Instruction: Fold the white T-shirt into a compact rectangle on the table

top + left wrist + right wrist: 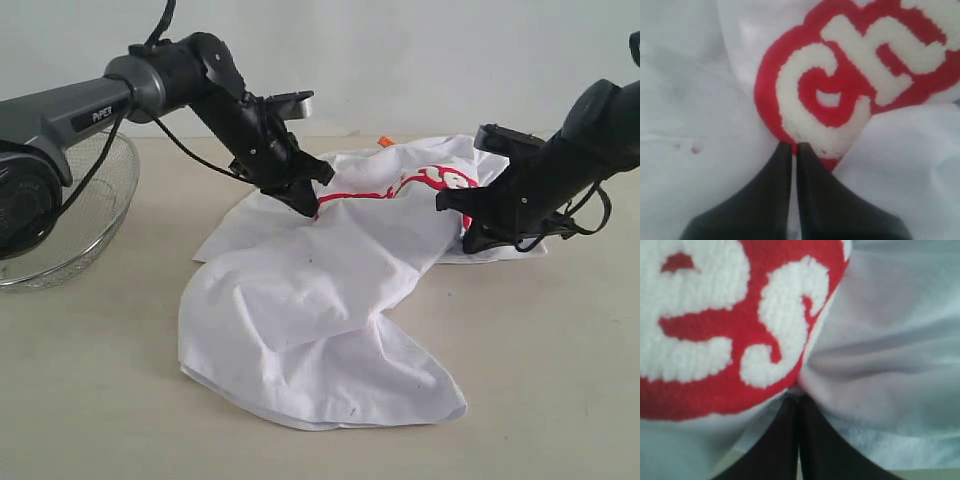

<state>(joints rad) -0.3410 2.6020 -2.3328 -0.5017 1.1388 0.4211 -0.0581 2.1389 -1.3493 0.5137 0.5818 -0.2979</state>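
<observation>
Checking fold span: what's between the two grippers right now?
Only cloth. The exterior view shows the red lettered band of the T-shirt running from the left gripper to the right gripper, both shut on it; nothing else lies between them.

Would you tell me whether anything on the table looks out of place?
The white T-shirt lies rumpled and skewed on the table, one end flopped forward in loose folds; small spots mark the fabric.
</observation>
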